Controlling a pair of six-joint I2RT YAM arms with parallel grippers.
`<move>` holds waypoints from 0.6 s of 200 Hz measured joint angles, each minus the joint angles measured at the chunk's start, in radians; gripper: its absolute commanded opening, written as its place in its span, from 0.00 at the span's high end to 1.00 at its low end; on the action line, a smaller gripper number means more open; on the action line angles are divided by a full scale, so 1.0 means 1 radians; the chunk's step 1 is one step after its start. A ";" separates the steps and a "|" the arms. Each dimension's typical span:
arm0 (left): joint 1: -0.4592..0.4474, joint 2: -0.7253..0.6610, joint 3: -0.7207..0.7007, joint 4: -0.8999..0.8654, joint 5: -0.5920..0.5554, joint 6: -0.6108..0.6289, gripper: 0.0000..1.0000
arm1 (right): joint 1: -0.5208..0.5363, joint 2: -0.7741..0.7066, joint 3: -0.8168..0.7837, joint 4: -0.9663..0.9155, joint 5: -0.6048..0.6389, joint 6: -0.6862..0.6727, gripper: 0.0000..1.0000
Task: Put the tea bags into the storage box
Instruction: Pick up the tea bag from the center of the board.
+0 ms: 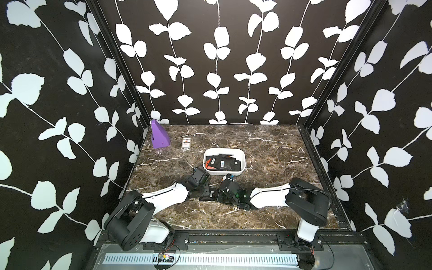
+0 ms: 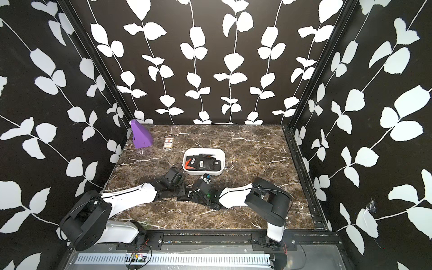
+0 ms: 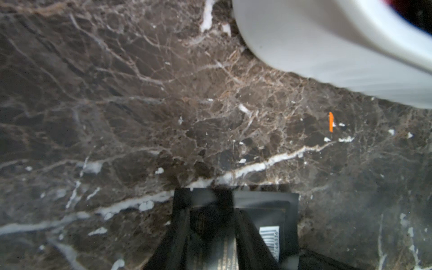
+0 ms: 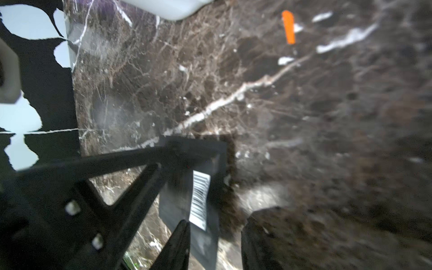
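A purple wedge-shaped block (image 1: 159, 138) stands in the far left corner of the brown marble bench (image 1: 268, 145), with a small white packet (image 1: 186, 143) bearing a red mark lying just beside it. A thin orange sliver (image 3: 331, 121), perhaps torn foil, lies on the bench. Black walls (image 1: 222, 58) carry white leaves.

table (image 1: 268, 149): brown marbled slab | storage box (image 1: 224, 173): white, mid-table, held black tea bags (image 1: 222, 163) with barcode labels, one red-orange | purple wedge (image 1: 159, 138), white packet (image 1: 186, 143): far left corner | left arm (image 1: 163, 194), right arm (image 1: 268, 196): lay low, wrists close together near the box
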 measured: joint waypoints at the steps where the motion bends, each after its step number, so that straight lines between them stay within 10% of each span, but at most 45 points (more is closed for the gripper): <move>1: 0.000 0.000 0.000 0.000 0.000 0.000 0.65 | 0.000 0.001 0.001 0.001 -0.001 0.001 0.65; 58: 0.000 -0.005 -0.005 0.005 0.001 -0.002 0.64 | 0.000 0.040 0.020 0.023 -0.018 0.008 1.00; 120: -0.001 -0.094 0.000 -0.107 -0.002 0.004 0.32 | 0.000 -0.069 0.034 -0.151 0.003 -0.073 1.00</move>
